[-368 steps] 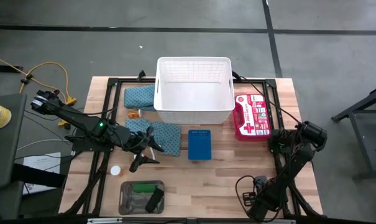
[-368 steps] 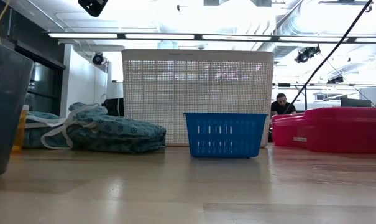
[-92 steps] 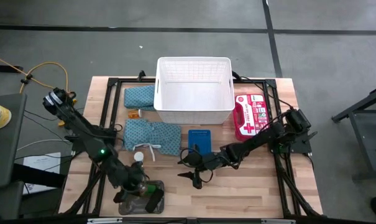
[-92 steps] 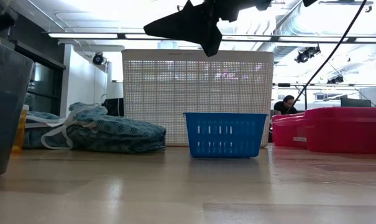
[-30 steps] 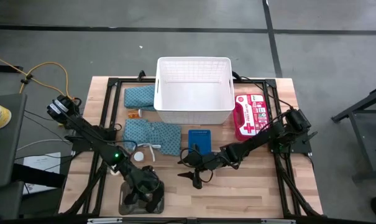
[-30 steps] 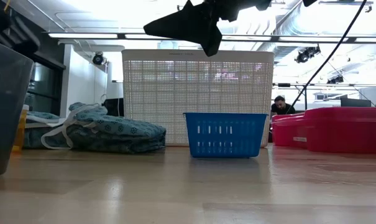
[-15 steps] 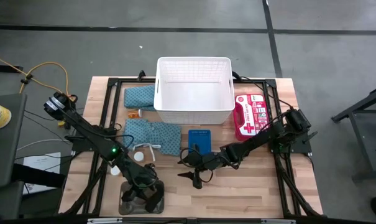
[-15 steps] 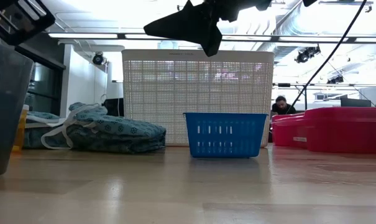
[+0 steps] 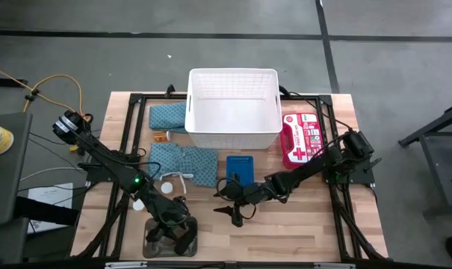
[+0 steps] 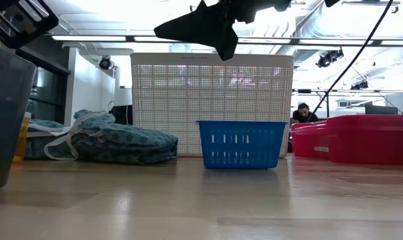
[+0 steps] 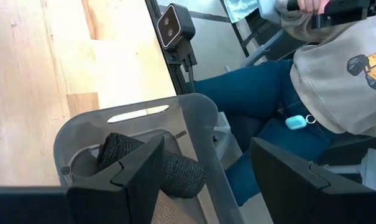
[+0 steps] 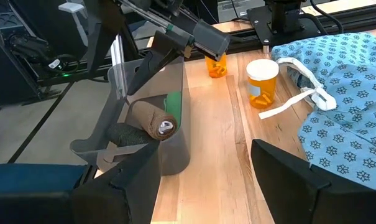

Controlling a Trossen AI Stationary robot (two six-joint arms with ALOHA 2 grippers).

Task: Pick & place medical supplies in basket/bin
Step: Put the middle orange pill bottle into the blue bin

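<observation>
Three rolls, a black roll (image 11: 151, 167), a brown roll (image 12: 151, 119) and a green roll (image 12: 173, 106), lie in the grey tray (image 12: 175, 152), over which the left gripper (image 9: 168, 230) has now settled, jaws apart and empty; a pick looks imminent. Right gripper (image 9: 236, 213), also spread, waits near the blue bin (image 9: 240, 172); the white basket (image 9: 234, 133) holds nothing.

Bare wood (image 9: 300, 232) front-right free, white basket (image 9: 233, 112) walls off back centre, blue bin (image 9: 240, 172) mid-table

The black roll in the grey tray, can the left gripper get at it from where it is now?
Probably yes. The left gripper hangs open right over the grey tray, the black roll lies between its fingers' line, and nothing covers it.
</observation>
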